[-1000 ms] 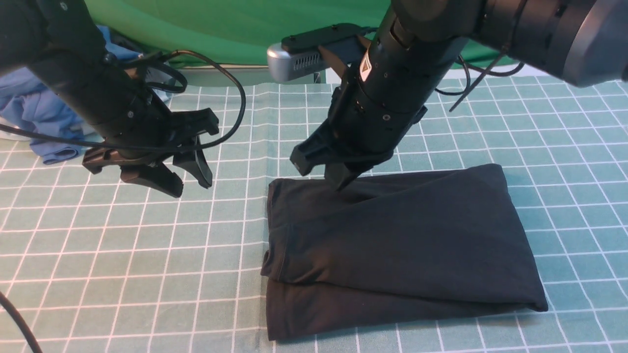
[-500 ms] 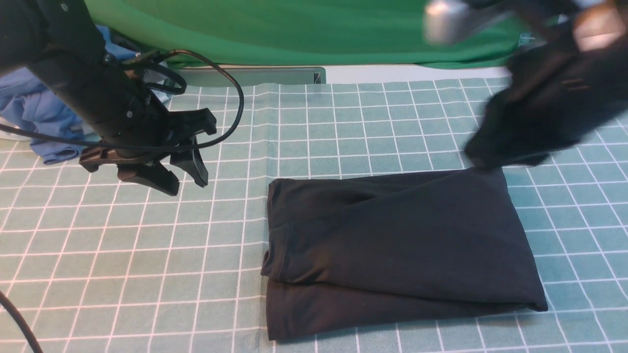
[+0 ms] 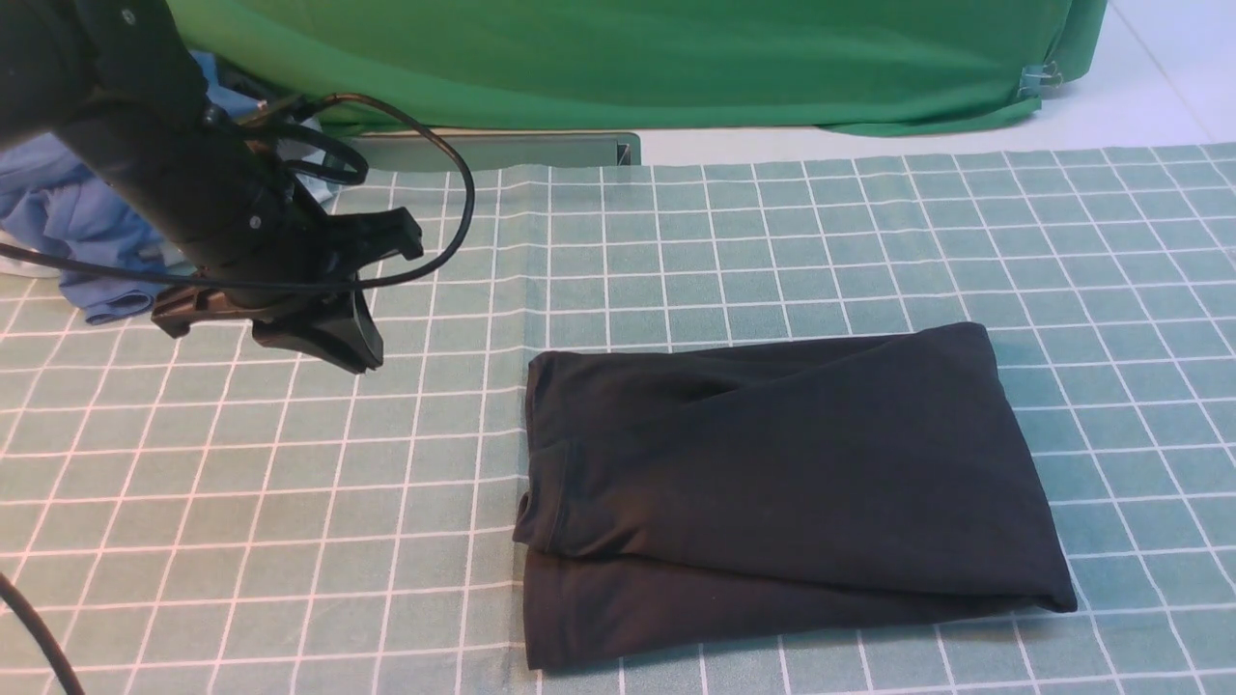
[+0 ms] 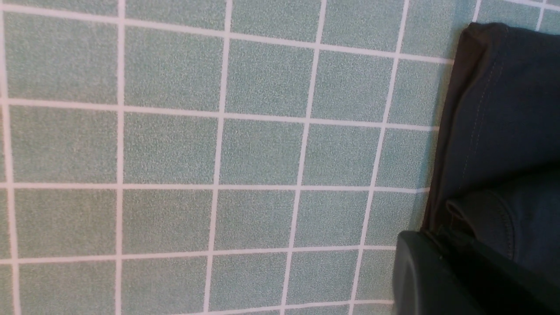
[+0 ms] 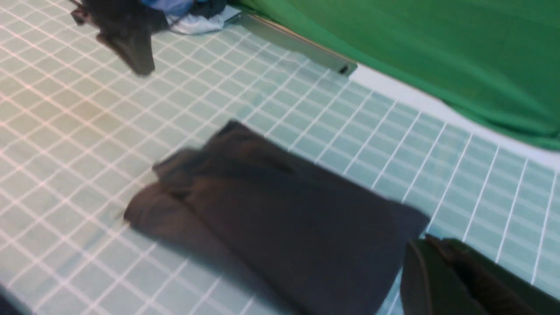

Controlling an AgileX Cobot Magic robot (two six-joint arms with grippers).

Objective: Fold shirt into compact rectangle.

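Front view: The black soft-knit shirt [image 3: 772, 483] is seen folded into a layered, roughly rectangular bundle, laid flat on the teal cloth with a white grid [image 3: 290, 483], right of centre and toward the near edge. Its long axis runs left to right. A lower layer protrudes along the near edge, and a diagonal crease crosses the top layer; the outline is slightly skewed rather than square. The left gripper [image 3: 352, 347] is held above the cloth, well apart from the bundle, with its black jaws brought together on nothing. The shirt lies to the right of this gripper and nearer the camera. The right arm is absent from this view, so the left arm is judged the nearer. A heap of blue garments [image 3: 68, 222] is seen at the far left, before a green backdrop [image 3: 628, 58].

Left wrist view: The woven, matt texture of the cloth is shown. A stitched hem of the shirt [image 4: 494, 109] is visible at one edge of the frame, clear of the jaws.

Right wrist view: The picture is blurred. The shirt [image 5: 280, 218] is seen whole. The right gripper [image 5: 442, 271] shows only as a dark tip beside the bundle's corner, not on it; its jaws are taken as together and empty.
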